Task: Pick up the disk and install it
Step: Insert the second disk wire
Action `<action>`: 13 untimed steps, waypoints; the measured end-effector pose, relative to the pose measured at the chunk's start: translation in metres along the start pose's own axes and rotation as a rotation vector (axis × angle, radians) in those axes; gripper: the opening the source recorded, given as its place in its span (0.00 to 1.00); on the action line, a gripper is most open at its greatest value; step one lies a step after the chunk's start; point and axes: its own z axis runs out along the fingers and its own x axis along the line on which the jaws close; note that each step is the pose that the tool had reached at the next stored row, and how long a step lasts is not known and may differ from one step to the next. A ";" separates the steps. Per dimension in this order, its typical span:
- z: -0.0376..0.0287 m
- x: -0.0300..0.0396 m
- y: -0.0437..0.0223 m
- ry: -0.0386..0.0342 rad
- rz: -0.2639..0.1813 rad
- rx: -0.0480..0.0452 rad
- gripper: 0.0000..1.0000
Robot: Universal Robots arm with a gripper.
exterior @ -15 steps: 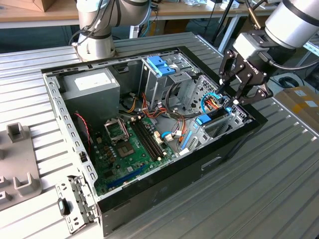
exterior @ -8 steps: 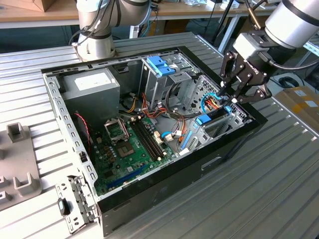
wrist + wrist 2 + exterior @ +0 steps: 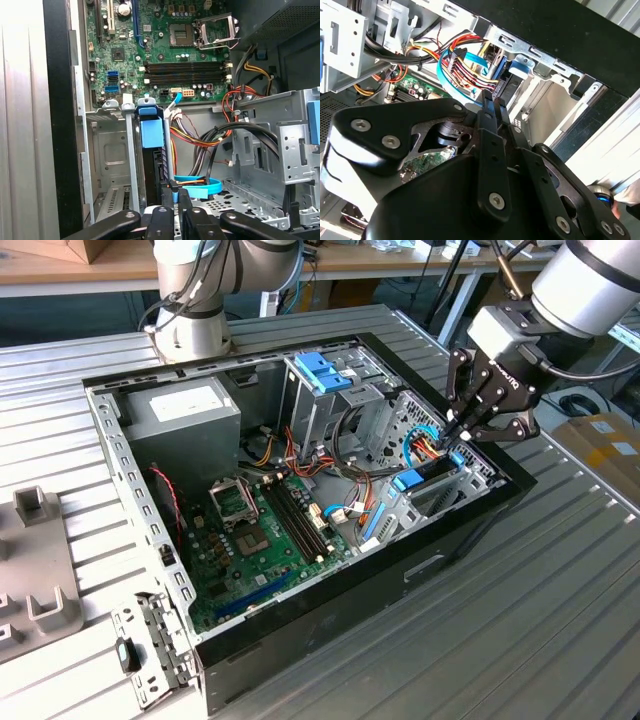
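Black fingers of the gripper point(image 3: 176, 196) are sitting nearest the lens in both wrist views, drawn together until only a narrow slit is showing between them. Their tips are pressing in at the plug end of a blue data cable point(image 3: 200, 186); whether they are actually pinching that plug I cannot tell.

Going across the exterior view from its left, the ribbed bench point(image 3: 560, 620) is carrying an open computer case point(image 3: 300, 630) lying on its side. A grey power supply box point(image 3: 185, 415) is occupying the case's far corner toward the exterior view's left. The motherboard point(image 3: 260, 540) is lying flat in the middle, and a blue latch point(image 3: 322, 370) is topping the upper drive cage at the far wall. At the case's corner toward the exterior view's right, the gripper point(image 3: 452, 435) is reaching down just inside the rim.

The disk point(image 3: 152, 167) is standing on edge in the lower drive cage point(image 3: 112, 150) in that same corner, already down in its slot. The light-blue carrier is capping its end toward the motherboard, and an empty bay is lying just beside it.

Judging from the first wrist view, the disk's long axis is running from that capped end straight back toward the fingers. The fingertips are therefore hanging over its cable end, just beside the dark slab rather than around it. In the second wrist view the fingers point(image 3: 487, 107) are pointing into the bundle of coloured wires next to the disk point(image 3: 504, 80).
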 end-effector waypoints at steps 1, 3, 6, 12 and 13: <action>0.0000 0.0000 0.0000 0.0004 0.000 0.0000 0.16; 0.0000 0.0000 0.0000 0.0010 0.000 0.0001 0.16; 0.0000 0.0000 0.0000 0.0022 0.000 0.0002 0.16; 0.0002 0.0005 0.0001 0.0024 0.000 0.0002 0.16; 0.0003 0.0006 0.0004 0.0025 0.000 0.0002 0.16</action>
